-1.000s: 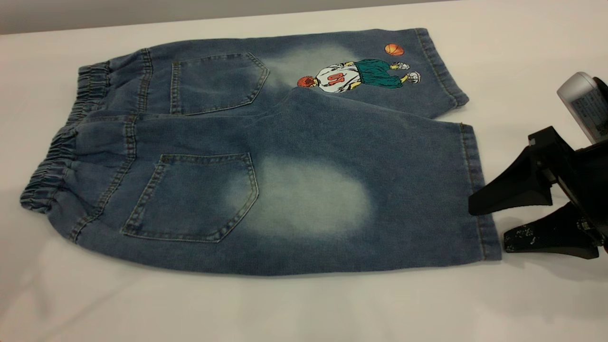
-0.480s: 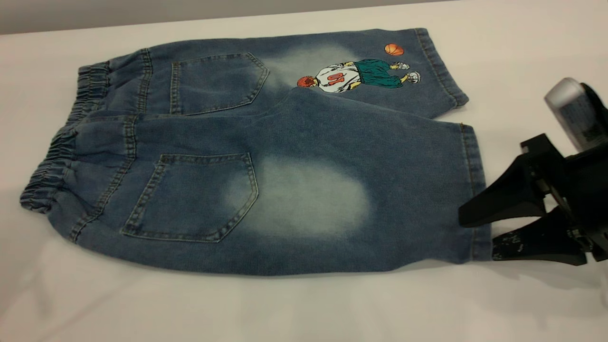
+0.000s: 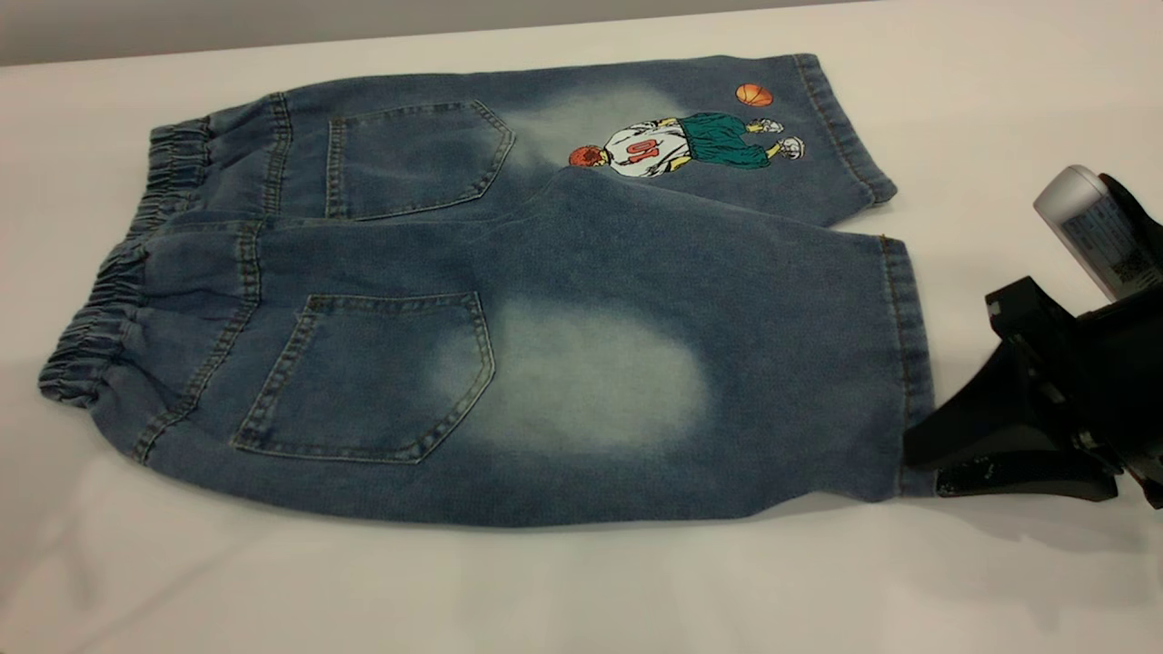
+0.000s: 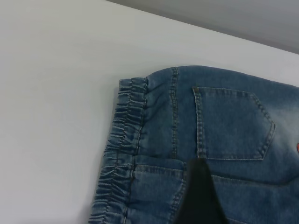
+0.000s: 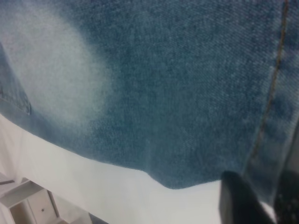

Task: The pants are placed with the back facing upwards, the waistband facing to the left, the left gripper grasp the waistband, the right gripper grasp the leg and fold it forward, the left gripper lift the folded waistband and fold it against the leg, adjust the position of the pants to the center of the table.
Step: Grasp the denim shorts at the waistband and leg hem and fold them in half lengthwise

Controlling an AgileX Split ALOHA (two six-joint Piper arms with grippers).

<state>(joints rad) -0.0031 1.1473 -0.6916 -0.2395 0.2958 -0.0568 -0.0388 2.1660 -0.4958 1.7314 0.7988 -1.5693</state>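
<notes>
The pants [image 3: 509, 300] lie flat on the table [image 3: 563, 590], back up, with the waistband [image 3: 109, 300] at the left. The plain leg [image 3: 800, 363] with the pale oval is nearest; the printed leg [image 3: 727, 136] lies behind it. My right gripper [image 3: 922, 468] is closing on the near corner of the plain leg's hem, which sits between the black fingers [image 3: 981, 422]. In the right wrist view the hem [image 5: 266, 163] runs into the right gripper [image 5: 264, 200]. My left gripper [image 4: 198, 200] hovers over the denim just inside the waistband [image 4: 124, 140]; it is out of the exterior view.
A pale wall strip [image 3: 273, 23] runs behind the table's far edge. Bare tabletop surrounds the pants on all sides. A white shelf unit [image 5: 32, 200] shows beyond the table edge in the right wrist view.
My right gripper moved left onto the leg hem and its fingers are coming together on the near corner. That corner still lies on the table. The rest of the pants stayed put.
</notes>
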